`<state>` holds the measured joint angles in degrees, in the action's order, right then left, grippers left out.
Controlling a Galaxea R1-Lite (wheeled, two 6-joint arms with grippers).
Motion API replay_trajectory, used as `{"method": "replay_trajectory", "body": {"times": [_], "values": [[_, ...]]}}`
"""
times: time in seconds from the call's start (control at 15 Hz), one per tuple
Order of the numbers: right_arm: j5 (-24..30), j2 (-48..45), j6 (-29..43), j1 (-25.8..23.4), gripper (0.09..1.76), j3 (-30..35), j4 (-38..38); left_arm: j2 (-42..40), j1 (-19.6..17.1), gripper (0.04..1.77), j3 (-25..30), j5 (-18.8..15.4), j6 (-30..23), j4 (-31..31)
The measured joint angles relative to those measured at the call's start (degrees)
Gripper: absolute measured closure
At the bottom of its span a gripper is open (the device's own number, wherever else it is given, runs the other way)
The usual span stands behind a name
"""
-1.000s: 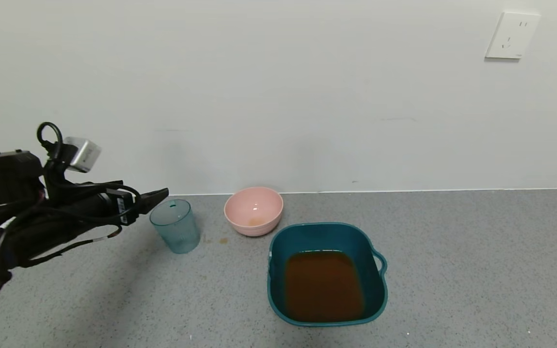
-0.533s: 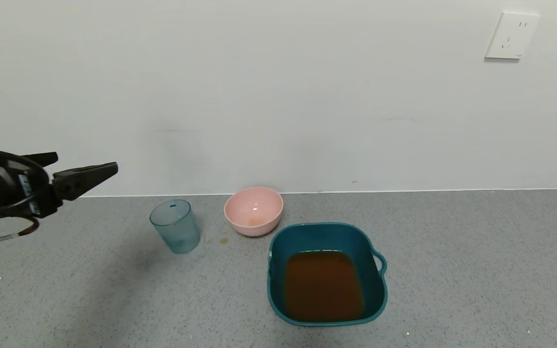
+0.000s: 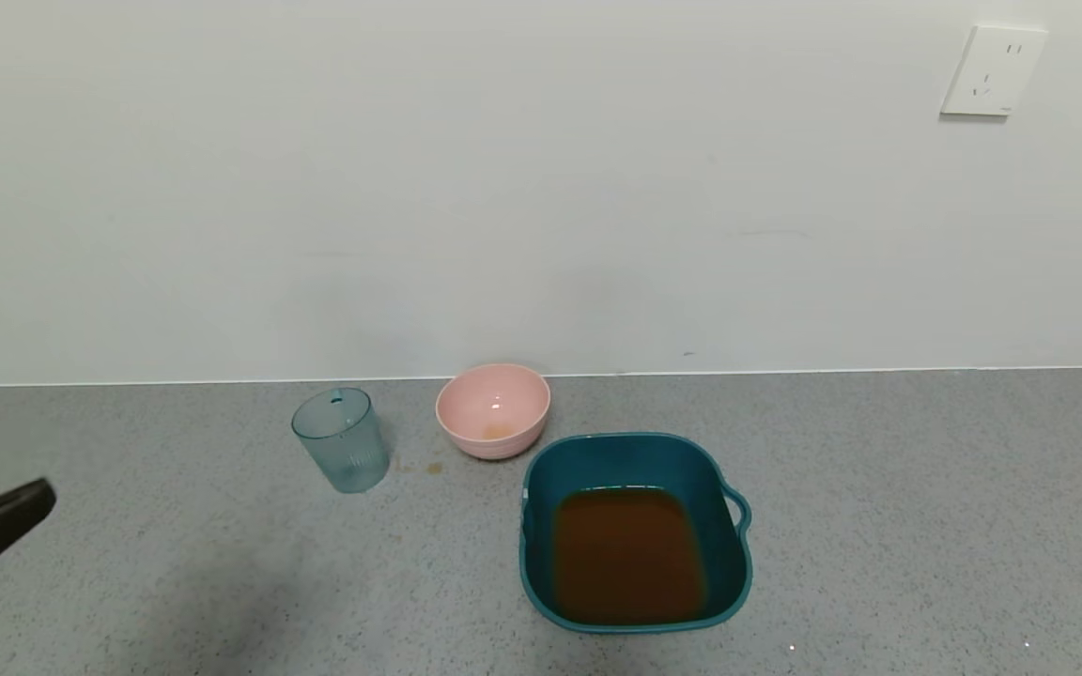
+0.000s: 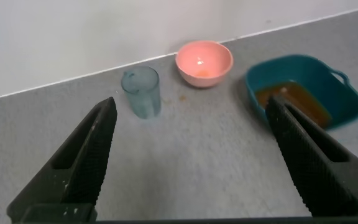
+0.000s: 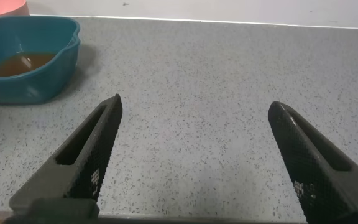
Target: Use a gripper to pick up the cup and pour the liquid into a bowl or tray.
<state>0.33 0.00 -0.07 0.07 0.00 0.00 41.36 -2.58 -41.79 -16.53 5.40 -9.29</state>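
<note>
On speckled grey counter (image 3: 879, 488) by white wall (image 3: 503, 188), both grippers (image 4: 191, 155) (image 5: 194, 155) seemingly gape, empty.

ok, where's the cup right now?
In the head view the cup stands upright on the counter left of centre, just left of the pink bowl, apart from it; no gripper touches it.

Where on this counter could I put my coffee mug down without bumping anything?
Bare counter runs wide on the right of the teal basin, and in front of the cup. It is crowded where cup, pink bowl and basin cluster; the left gripper hangs open nearby.
</note>
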Motion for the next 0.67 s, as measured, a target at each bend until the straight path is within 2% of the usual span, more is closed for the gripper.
{"method": "replay_trajectory", "body": {"times": [0.2, 0.4, 0.47, 0.53, 0.67], "values": [[-0.02, 0.00, 0.00, 0.00, 0.14, 0.00, 0.00, -9.07, 4.71, 0.10, 1.35, 0.33, -0.06, -7.50], [-0.02, 0.00, 0.00, 0.00, 0.14, 0.00, 0.00, -17.03, 8.78, 0.10, 2.71, 1.24, -0.41, -11.61], [-0.04, 0.00, 0.00, 0.00, 0.14, 0.00, 0.00, -19.68, 9.50, 0.10, 3.49, 2.86, -0.78, -12.64], [-0.02, 0.00, 0.00, 0.00, 0.14, 0.00, 0.00, -21.53, 9.91, 0.10, 4.25, 5.88, -1.41, -13.01], [0.00, 0.00, -0.02, 0.00, 0.14, 0.00, 0.00, -23.65, 10.46, 0.09, 4.85, 8.22, -4.04, -12.75]]}}
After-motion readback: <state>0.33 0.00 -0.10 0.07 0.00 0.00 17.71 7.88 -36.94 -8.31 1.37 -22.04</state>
